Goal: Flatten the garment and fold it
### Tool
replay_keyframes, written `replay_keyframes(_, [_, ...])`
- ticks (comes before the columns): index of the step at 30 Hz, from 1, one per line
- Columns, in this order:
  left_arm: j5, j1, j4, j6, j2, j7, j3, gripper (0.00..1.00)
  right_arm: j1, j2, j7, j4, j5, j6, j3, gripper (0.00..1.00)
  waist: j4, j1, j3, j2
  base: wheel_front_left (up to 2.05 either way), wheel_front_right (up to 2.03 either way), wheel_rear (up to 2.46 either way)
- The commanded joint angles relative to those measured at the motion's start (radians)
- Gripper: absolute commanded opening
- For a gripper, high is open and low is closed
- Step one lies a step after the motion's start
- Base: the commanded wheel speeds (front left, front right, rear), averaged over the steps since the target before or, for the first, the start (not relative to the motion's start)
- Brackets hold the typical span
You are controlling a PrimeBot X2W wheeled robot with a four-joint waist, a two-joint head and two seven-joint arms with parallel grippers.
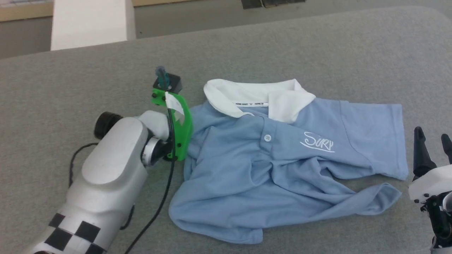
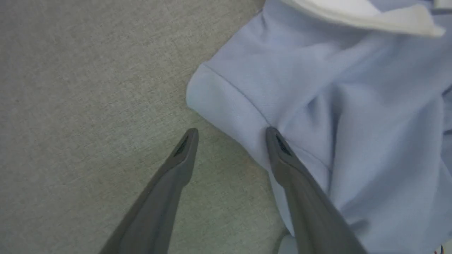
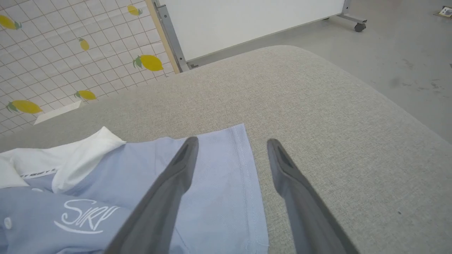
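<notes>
The garment (image 1: 282, 169), a light blue polo shirt with a white collar (image 1: 254, 95), a white button (image 1: 267, 138) and a cursive logo (image 1: 317, 142), lies crumpled and face up on the grey table (image 1: 317, 53). My left arm (image 1: 116, 155) reaches down at the shirt's left side, its fingers hidden under the green wrist mount (image 1: 178, 127). In the left wrist view my left gripper (image 2: 231, 132) is open, straddling the hem of a bunched sleeve (image 2: 226, 102). My right gripper (image 1: 432, 133) is open beside the spread right sleeve (image 1: 374, 134). Seen from the right wrist, the right gripper (image 3: 232, 140) straddles that sleeve's hem (image 3: 247, 169).
The table's (image 3: 317, 106) rounded far corner and edge drop to a grey floor (image 3: 406, 46). A white panel on casters (image 3: 247, 21) and a lemon-patterned tiled sheet (image 3: 53, 53) stand beyond it. A black cable (image 1: 159, 208) trails from my left wrist.
</notes>
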Motion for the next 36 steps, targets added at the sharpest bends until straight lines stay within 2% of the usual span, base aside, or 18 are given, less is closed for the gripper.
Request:
replay_keyframes(1, [0.014,-0.007,0.004,0.004,0.022,0.033,-0.016,1.0,-0.001,0.0,-0.013,0.004,0.007,0.003,-0.001,1.0,-0.046,0.0,0.044,0.0047,0.0,0.0,0.0])
replay_keyframes(6, [-0.008,0.045,-0.015,0.0,0.033,0.093,-0.034,1.0,0.002,0.0,-0.03,0.016,0.016,0.003,-0.007,1.0,-0.048,0.0,0.052,0.0047,0.0,0.0,0.0])
replay_keyframes(7, [-0.014,0.056,-0.022,-0.001,0.032,0.098,-0.037,0.85,0.001,0.0,-0.033,0.02,0.016,0.003,-0.009,1.0,-0.043,0.0,0.053,0.0047,0.0,0.0,0.0])
replay_keyframes(8, [-0.017,0.064,-0.028,-0.003,0.031,0.096,-0.038,0.42,-0.001,0.0,-0.035,0.021,0.015,0.003,-0.009,1.0,-0.039,0.0,0.053,0.0047,0.0,0.0,0.0])
replay_keyframes(9, [-0.027,0.073,-0.036,-0.008,0.027,0.092,-0.036,0.14,-0.003,0.0,-0.037,0.024,0.014,0.003,-0.008,1.0,-0.032,0.0,0.05,0.0047,0.0,0.0,0.0])
replay_keyframes(10, [-0.037,0.081,-0.041,-0.011,0.024,0.091,-0.034,0.0,-0.005,0.0,-0.037,0.026,0.014,0.003,-0.008,1.0,-0.027,0.0,0.048,0.0047,0.0,0.0,0.0])
replay_keyframes(16, [-0.099,0.097,-0.09,-0.004,0.003,0.009,0.033,0.0,-0.014,0.0,-0.038,0.036,-0.006,0.003,-0.02,1.0,0.034,0.0,0.017,0.0047,0.0,0.0,0.0])
replay_keyframes(22, [-0.177,0.099,-0.154,0.032,0.008,-0.112,0.17,0.0,-0.014,0.0,-0.02,0.047,-0.026,0.003,-0.029,1.0,0.108,0.0,-0.033,0.0047,0.0,0.0,0.0])
replay_keyframes(28, [-0.216,0.172,-0.233,0.086,0.086,-0.185,0.297,0.0,-0.016,0.0,-0.008,0.058,-0.031,0.003,-0.023,1.0,0.162,0.0,-0.066,0.0047,0.0,0.0,0.0])
replay_keyframes(34, [-0.241,0.379,-0.273,0.176,0.176,-0.209,0.407,0.0,-0.014,0.0,-0.003,0.064,-0.034,0.003,-0.012,1.0,0.179,0.0,-0.077,0.0047,0.0,0.0,0.0])
replay_keyframes(36, [-0.262,0.454,-0.273,0.194,0.181,-0.207,0.43,0.0,-0.014,0.0,-0.001,0.065,-0.032,0.003,-0.009,1.0,0.18,0.0,-0.074,0.0047,0.0,0.0,0.0])
